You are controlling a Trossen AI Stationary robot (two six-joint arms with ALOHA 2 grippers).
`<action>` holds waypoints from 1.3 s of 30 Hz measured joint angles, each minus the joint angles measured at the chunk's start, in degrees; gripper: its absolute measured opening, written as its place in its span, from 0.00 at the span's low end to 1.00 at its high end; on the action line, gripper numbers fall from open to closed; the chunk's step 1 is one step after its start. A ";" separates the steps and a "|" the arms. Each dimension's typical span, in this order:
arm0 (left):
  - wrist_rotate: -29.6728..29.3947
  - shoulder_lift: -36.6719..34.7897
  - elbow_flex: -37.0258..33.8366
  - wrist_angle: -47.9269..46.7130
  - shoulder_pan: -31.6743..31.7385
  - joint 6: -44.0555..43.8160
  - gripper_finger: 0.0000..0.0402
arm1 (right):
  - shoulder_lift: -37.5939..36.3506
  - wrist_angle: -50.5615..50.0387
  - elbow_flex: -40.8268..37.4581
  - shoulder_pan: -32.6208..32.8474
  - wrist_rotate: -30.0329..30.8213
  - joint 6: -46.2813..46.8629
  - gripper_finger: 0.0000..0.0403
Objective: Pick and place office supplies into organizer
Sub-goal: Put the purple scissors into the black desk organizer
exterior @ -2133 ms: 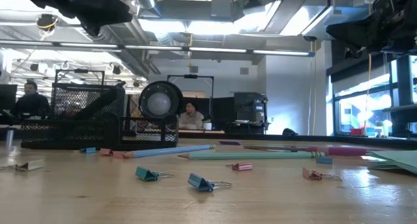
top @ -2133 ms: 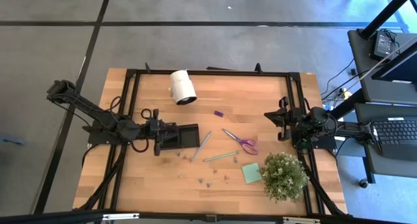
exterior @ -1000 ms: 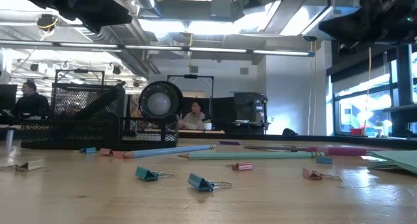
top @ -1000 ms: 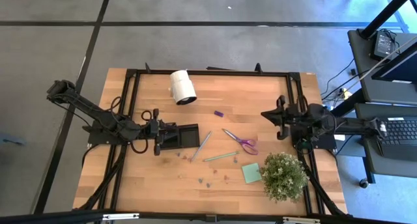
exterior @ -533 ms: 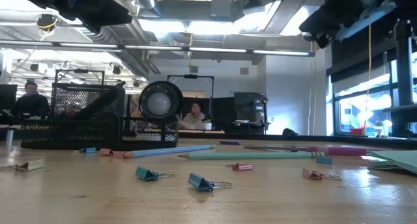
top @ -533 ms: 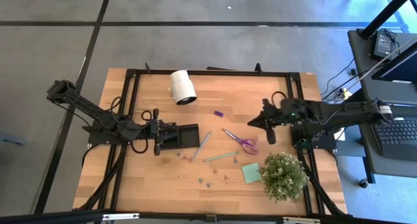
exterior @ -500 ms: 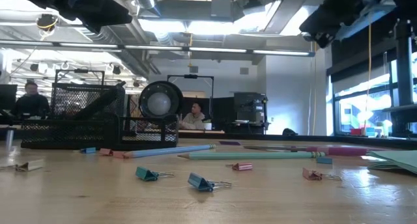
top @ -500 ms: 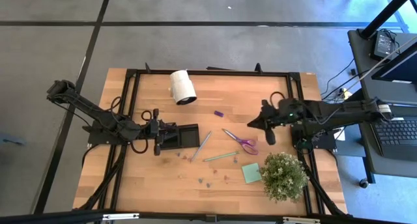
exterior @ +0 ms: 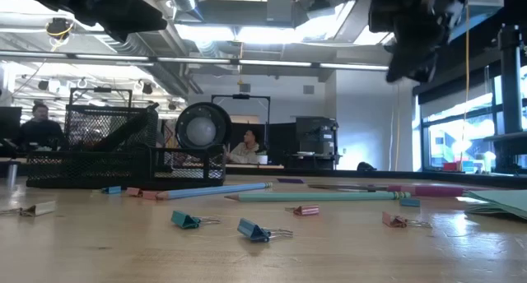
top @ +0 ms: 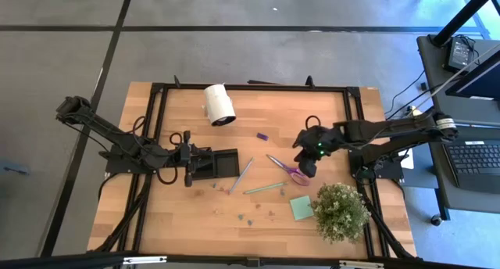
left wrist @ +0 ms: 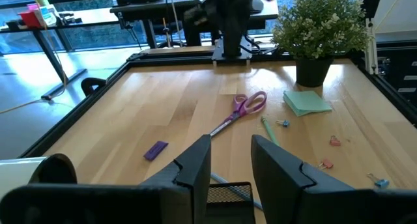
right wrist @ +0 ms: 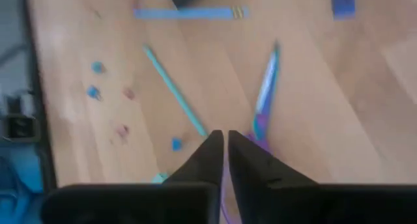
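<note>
The black mesh organizer (top: 221,164) stands left of the table's middle. My left gripper (top: 193,163) hovers open at its left end, fingers apart (left wrist: 231,160) with nothing between them. The purple-handled scissors (top: 287,169) lie flat right of centre. My right gripper (top: 306,167) hangs above their handles, slanting down, fingers nearly together (right wrist: 225,140), clear of them. A blue pen (top: 241,175), a pale green pencil (top: 264,188), a green sticky-note pad (top: 301,207), a purple piece (top: 262,135) and small clips (top: 246,218) lie on the wood.
A white roll (top: 219,105) lies at the far side, left of centre. A potted plant (top: 341,210) stands at the near right, beside the pad. A black frame (top: 156,128) borders the tabletop. Beyond the table, in the low view, people sit in the room.
My right gripper has swung from the table's right edge toward the middle, sinking a little and tipping from about level to slanting down, and now hangs over the scissors. Nothing on the table has moved.
</note>
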 joint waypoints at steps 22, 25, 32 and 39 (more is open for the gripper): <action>0.22 0.00 -0.04 -0.89 0.01 0.02 0.26 | 15.70 -6.72 -0.09 1.43 -5.43 -1.68 0.37; 0.21 0.00 -0.04 -0.90 0.00 0.02 0.26 | 18.26 -6.77 -0.06 2.18 -5.28 -3.22 0.37; 0.20 0.00 -0.04 -0.85 0.01 0.02 0.26 | 24.02 -14.43 5.11 4.86 1.48 -3.45 0.37; 0.20 0.00 -0.04 -0.85 0.01 0.00 0.26 | 29.62 -16.72 10.68 7.52 4.64 -4.76 0.37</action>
